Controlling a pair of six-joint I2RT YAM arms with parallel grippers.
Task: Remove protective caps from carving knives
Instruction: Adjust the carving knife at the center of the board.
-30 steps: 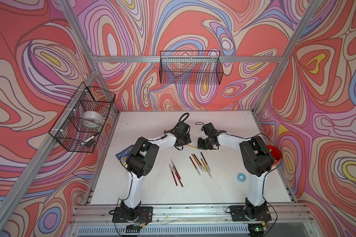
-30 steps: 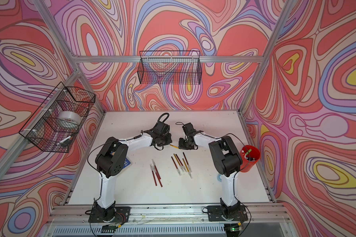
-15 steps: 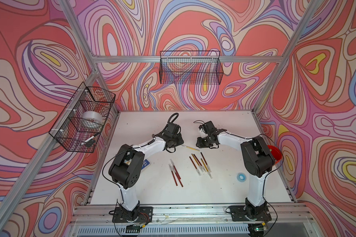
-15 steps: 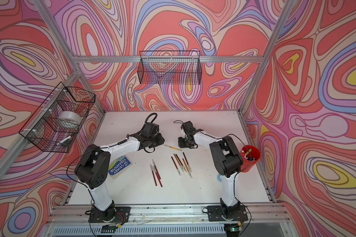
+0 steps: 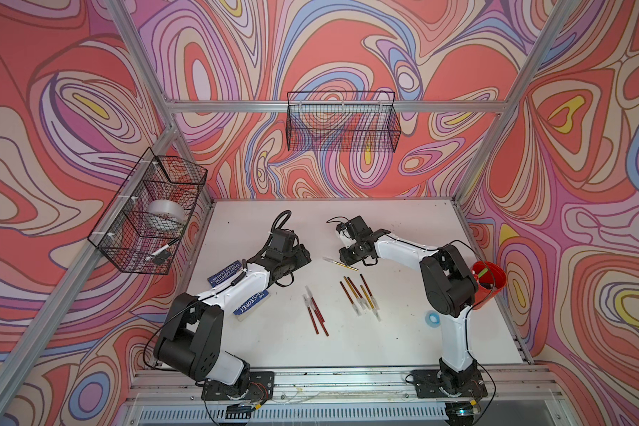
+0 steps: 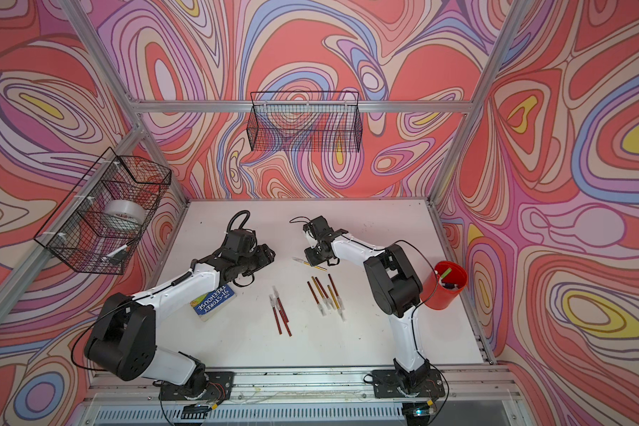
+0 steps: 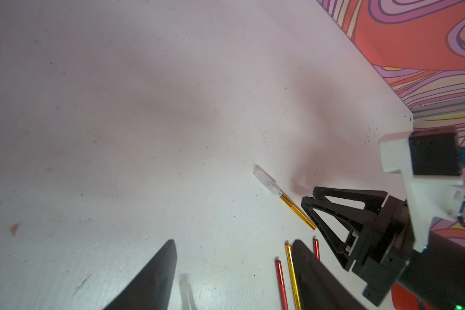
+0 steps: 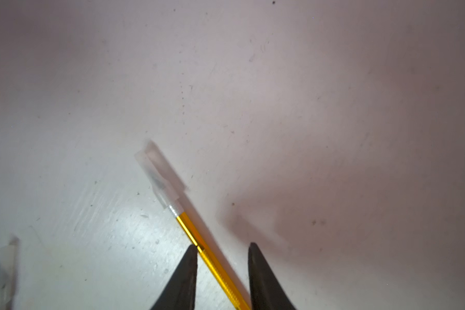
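In both top views we see a single yellow knife [image 5: 342,265] lying flat on the white table [image 5: 403,343], just toward 12 o'clock from the table's middle. Its cap [image 5: 328,260] is still on and points to about 10 o'clock. The right gripper [image 8: 222,244] stands over the handle with its jaws apart. The handle runs between the fingers, against one and clear of the other, so nothing is clamped. The left gripper [image 7: 234,243] hangs at 9 o'clock of that knife, jaws wide apart and empty. Toward 6 o'clock lie a mixed cluster of knives [image 5: 358,295] and, at its 8 o'clock, a red-handled group [image 5: 316,313], with whitish caps on their ends.
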